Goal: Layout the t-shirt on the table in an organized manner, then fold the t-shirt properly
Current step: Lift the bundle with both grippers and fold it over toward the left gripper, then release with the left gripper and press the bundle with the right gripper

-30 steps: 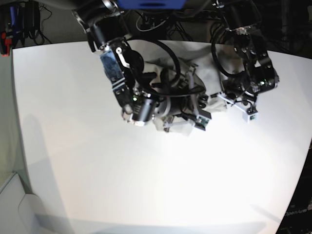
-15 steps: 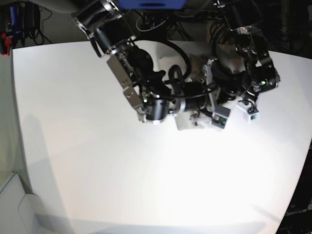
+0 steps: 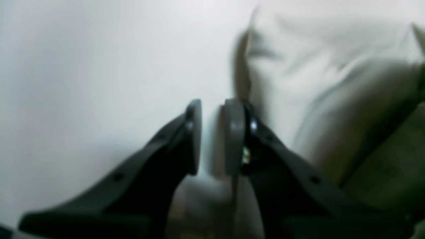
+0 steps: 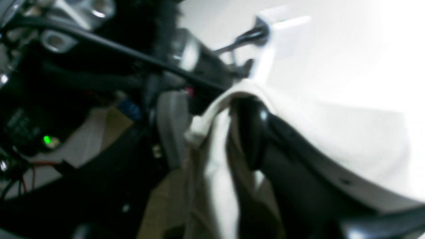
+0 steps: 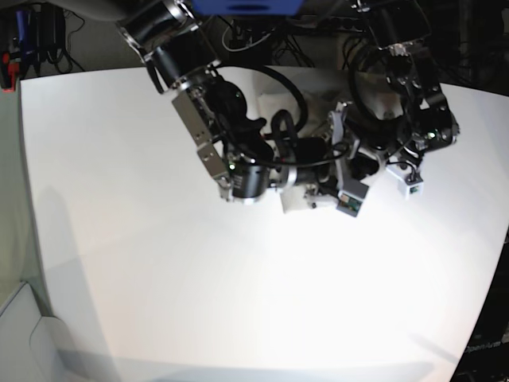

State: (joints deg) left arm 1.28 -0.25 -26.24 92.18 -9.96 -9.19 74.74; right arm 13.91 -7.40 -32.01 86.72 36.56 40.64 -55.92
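Observation:
The t-shirt [image 5: 296, 199] is a light grey-beige bunch at the back of the white table [image 5: 159, 263], mostly hidden under both arms. In the right wrist view my right gripper [image 4: 209, 109] stands open. The shirt's hem [image 4: 199, 126] lies between its fingers and drapes over the black finger [image 4: 249, 132]. In the left wrist view my left gripper [image 3: 214, 106] shows only a narrow gap, and only the table and shadow show in it. The t-shirt [image 3: 315, 66] lies to its right.
The right arm [image 5: 238, 151] reaches across toward the left arm [image 5: 421, 119], so the two crowd together with cables over the shirt. A white camera block [image 5: 409, 181] hangs off the left wrist. Dark clutter lies beyond the table's far edge.
The right arm swung toward the left arm, carrying a bunch of cloth. Its jaws, shut on the cloth before, now stand apart. The left arm has barely moved.

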